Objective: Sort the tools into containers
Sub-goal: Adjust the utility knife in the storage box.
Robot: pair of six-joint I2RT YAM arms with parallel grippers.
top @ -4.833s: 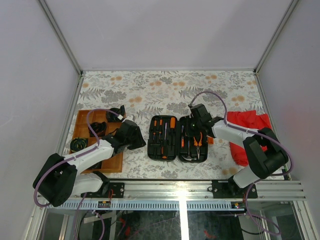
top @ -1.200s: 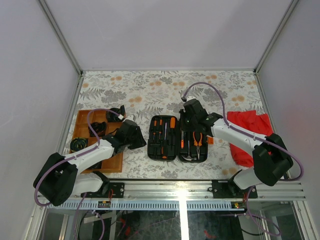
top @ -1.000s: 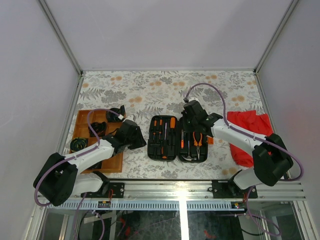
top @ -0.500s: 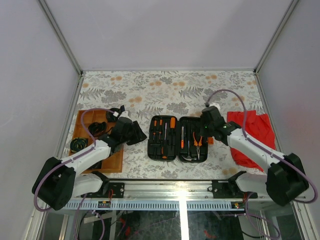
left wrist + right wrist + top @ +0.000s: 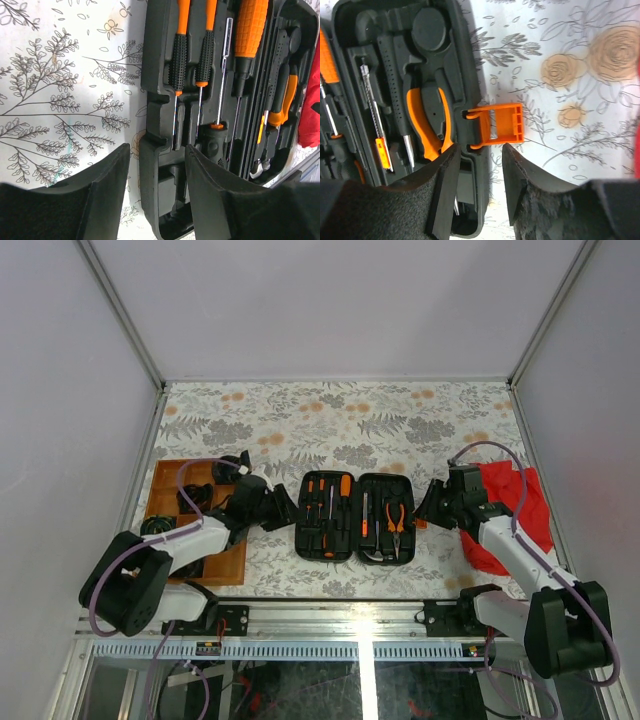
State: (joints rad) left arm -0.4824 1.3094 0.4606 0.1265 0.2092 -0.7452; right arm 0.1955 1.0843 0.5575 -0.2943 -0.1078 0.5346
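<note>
Black tool case lies open mid-tabletop, hand tools inside, as the right tool, now released and empty, has withdrawn to its 3 o'clock, left tool likewise released at 9 o'clock.

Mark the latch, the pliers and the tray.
latch (image 5: 502,122): right wrist view, on its orange flap.
pliers (image 5: 416,112): right wrist view, on one orange handle.
tray (image 5: 162,488): top view, on the bare floor of a far-left compartment.
</note>
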